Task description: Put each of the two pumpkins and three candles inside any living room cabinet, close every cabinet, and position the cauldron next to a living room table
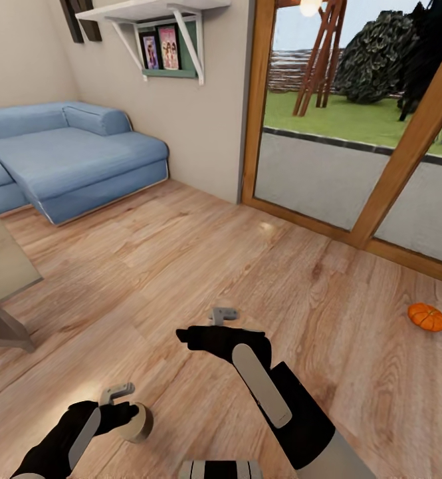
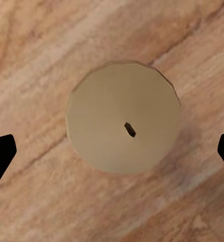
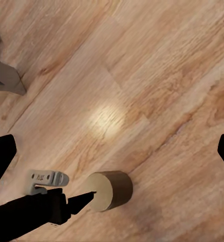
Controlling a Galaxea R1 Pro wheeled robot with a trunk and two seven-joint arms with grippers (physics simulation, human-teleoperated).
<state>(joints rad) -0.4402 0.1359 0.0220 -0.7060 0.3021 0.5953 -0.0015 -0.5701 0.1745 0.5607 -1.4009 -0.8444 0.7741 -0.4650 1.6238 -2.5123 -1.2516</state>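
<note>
A stubby tan candle [image 1: 139, 424] rests on the wood floor close in front of me. Its flat top with the dark wick [image 2: 123, 123] faces the left wrist camera. My left gripper [image 1: 129, 412] is open right at the candle, and its two black fingertips [image 2: 1, 157] stand wide apart on either side of it without closing. The right wrist view shows the same candle [image 3: 111, 189] with the left gripper [image 3: 77, 201] against it. My right gripper [image 1: 184, 336] hovers open above the floor, holding nothing. One orange pumpkin [image 1: 427, 317] lies on the floor at the far right. The cabinet and cauldron are out of view.
A blue sofa [image 1: 68, 156] fills the back left corner under a wall shelf [image 1: 161, 16]. A grey table [image 1: 1, 266] juts in at the left edge, and its leg [image 3: 6, 78] appears in the right wrist view. Wood-framed glass doors [image 1: 380, 166] line the right side.
</note>
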